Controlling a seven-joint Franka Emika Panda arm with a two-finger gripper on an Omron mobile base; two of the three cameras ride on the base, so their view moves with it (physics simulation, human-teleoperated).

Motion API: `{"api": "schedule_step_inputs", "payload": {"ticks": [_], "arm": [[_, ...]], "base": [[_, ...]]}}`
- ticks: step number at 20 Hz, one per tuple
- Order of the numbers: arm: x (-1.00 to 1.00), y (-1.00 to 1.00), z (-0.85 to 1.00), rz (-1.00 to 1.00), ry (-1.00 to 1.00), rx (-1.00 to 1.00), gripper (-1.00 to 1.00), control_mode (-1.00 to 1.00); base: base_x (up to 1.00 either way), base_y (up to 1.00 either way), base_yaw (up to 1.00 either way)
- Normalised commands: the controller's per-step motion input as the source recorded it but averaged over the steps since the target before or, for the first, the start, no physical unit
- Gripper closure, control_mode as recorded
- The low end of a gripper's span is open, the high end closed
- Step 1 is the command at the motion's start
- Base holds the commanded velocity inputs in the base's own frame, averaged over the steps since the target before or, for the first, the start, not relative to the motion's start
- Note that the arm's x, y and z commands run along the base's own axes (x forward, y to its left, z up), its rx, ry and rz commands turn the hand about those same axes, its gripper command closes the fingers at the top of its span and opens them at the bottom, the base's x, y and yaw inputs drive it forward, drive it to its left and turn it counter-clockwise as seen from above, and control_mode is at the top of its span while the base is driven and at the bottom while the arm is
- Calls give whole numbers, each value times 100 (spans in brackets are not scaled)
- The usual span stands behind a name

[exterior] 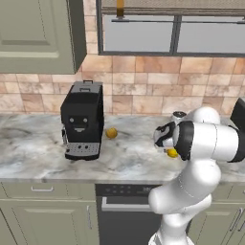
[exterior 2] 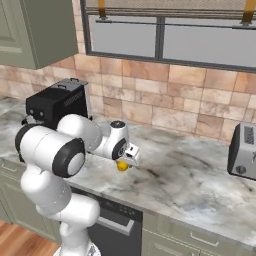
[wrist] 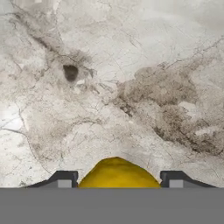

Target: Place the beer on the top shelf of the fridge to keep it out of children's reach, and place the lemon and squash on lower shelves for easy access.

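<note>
Down at the marble counter (exterior 2: 200, 175), the gripper (wrist: 117, 180) has its two dark fingertips (wrist: 64, 178) set on either side of the lemon (wrist: 117, 174), one at each flank, right up against the bright yellow skin; the jaws are drawn in to about the fruit's width, though actual contact on both sides is hard to confirm. From the right base view the lemon (exterior 2: 122, 165) sits just under the hand, low over the counter, and whether it rests on the stone or is lifted off it is not clear. The squash (exterior: 111, 133), duller and more orange, lies on the counter beside the black coffee machine (exterior: 82, 119), well apart from the hand. A toaster (exterior 2: 243, 151) stands at the far right.
</note>
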Motion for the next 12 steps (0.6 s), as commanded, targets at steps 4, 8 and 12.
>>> {"api": "schedule_step_inputs", "payload": {"ticks": [4,8,12], "arm": [[-88,0,4,6,-17,0,100,-100],[-95,0,55,12,-23,0,100,-100],[-72,5,98,15,-38,0,100,-100]], "base": [[0,0,0],[0,0,0],[0,0,0]]}}
